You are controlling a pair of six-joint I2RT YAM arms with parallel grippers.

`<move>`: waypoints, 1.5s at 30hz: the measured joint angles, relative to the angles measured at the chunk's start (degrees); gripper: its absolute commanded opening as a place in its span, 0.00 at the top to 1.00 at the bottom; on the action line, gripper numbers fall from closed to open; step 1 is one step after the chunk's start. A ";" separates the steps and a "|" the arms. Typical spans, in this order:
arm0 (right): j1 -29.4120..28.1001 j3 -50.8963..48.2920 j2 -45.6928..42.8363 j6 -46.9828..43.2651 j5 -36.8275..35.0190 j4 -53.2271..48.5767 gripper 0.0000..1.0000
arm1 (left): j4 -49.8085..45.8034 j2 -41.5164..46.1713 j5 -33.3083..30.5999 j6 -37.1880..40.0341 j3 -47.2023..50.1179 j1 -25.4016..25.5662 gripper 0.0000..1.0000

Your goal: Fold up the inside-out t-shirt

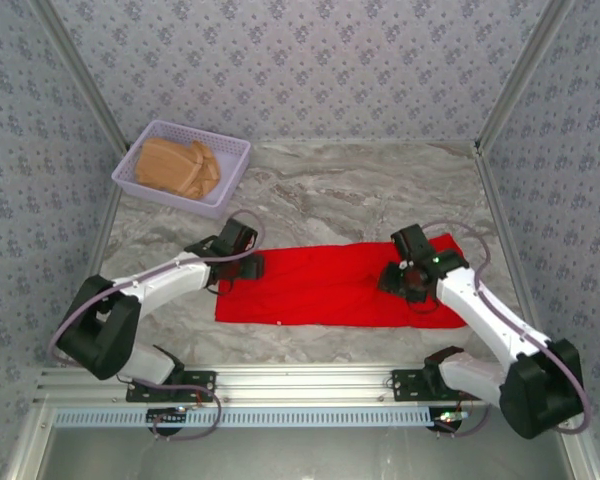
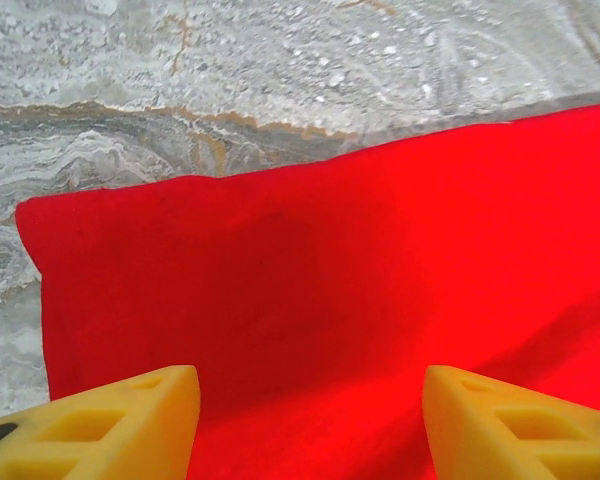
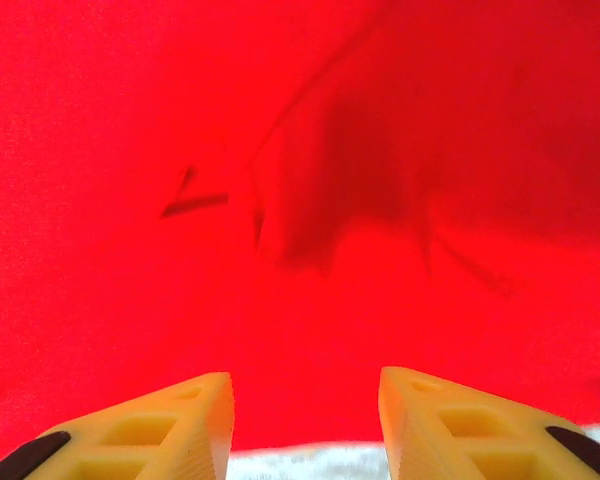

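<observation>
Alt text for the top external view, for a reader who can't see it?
A red t-shirt lies flat as a long band across a marbled table, the left end effector at its left end and the right end effector over its right end. A lavender basket holding a tan folded garment sits at the far left.

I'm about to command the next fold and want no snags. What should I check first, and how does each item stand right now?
1. Left gripper free of cloth: ok, jaws apart, nothing between them.
2. Right gripper free of cloth: ok, jaws apart, empty.
3. Bright red cloth t-shirt wholly on the grey marble table: ok.
4. Shirt's right end smooth: not ok, creases show in the right wrist view.
5. Lavender plastic basket apart from the shirt: ok.
6. Which side of the shirt faces up: cannot tell.
</observation>
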State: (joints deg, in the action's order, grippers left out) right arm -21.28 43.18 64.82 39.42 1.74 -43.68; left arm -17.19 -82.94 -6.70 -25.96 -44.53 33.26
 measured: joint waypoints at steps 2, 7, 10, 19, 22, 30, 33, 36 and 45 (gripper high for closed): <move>1.44 0.55 3.82 -0.76 0.04 2.97 0.55 | 0.76 -1.27 0.24 -0.02 0.13 -1.29 0.39; 3.28 1.55 14.51 -3.54 1.49 8.00 0.56 | 2.45 -2.05 0.92 -0.02 3.26 -4.20 0.39; 4.09 1.53 17.75 -4.92 2.01 8.55 0.56 | 3.48 -2.27 0.90 -0.02 4.87 -5.27 0.39; 4.55 1.53 18.93 -9.14 2.78 5.90 0.51 | 6.49 -2.67 0.31 -0.35 5.14 -8.15 0.38; 4.94 2.56 16.04 -10.80 2.08 3.08 0.41 | 6.05 -1.20 -0.26 -0.66 5.53 -8.13 0.33; 5.18 4.26 10.67 -12.11 2.19 4.52 0.31 | 5.62 8.61 0.33 -1.09 6.54 -7.58 0.27; 5.27 4.24 12.37 -12.13 2.60 6.47 0.31 | 5.16 7.04 2.99 -1.09 5.75 -5.75 0.28; 5.95 4.22 13.14 -12.31 3.26 8.55 0.32 | 5.27 5.09 5.18 -1.07 5.51 -3.26 0.28; 7.06 2.23 22.01 -12.17 8.17 17.53 0.34 | 5.55 -0.22 6.73 -1.31 6.34 -4.98 0.28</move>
State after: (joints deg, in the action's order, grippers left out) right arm -14.22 45.41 86.83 27.24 9.91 -26.15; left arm -11.64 -83.15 0.03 -27.27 -38.20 28.27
